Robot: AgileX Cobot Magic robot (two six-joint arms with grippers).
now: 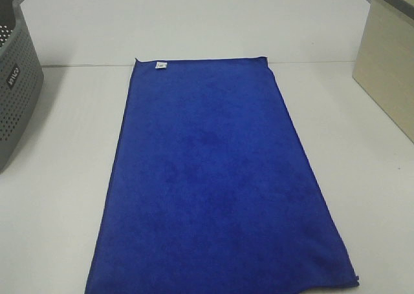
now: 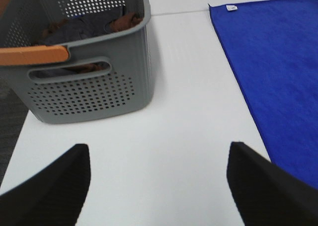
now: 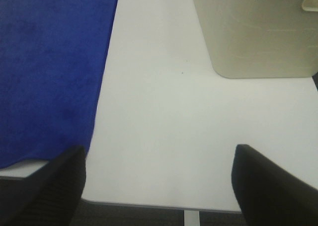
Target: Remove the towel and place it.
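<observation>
From the high exterior camera I see the towel (image 1: pixel 220 184) spread flat and lengthwise on the white table (image 1: pixel 58 197), running from mid-table to the near edge of the view. Its small white tag (image 1: pixel 160 65) sits at the far left corner. A grey perforated basket (image 1: pixel 16 94) stands at the left edge of the view, well apart from the towel. A beige bin (image 1: pixel 388 68) stands at the right edge, also clear of the cloth. Neither arm appears in this view.

From the left wrist camera I note the left gripper (image 2: pixel 159 186) with its two dark fingers (image 2: pixel 49 191) spread wide, bare table between them, nothing held. The basket (image 2: pixel 84 87) stands ahead of it, with an orange handle (image 2: pixel 35 54) and dark and brown cloth items (image 2: pixel 99 25) inside. The towel (image 2: pixel 273 72) lies flat to one side of the gripper, tag (image 2: pixel 231 8) visible at its far corner.

From the right wrist camera I note the right gripper (image 3: pixel 159 186) likewise spread wide and empty, over bare table near the table's edge. The towel (image 3: pixel 49 72) lies beside one finger (image 3: pixel 44 191); they do not touch. The beige bin (image 3: pixel 253 32) stands ahead on the other side.
</observation>
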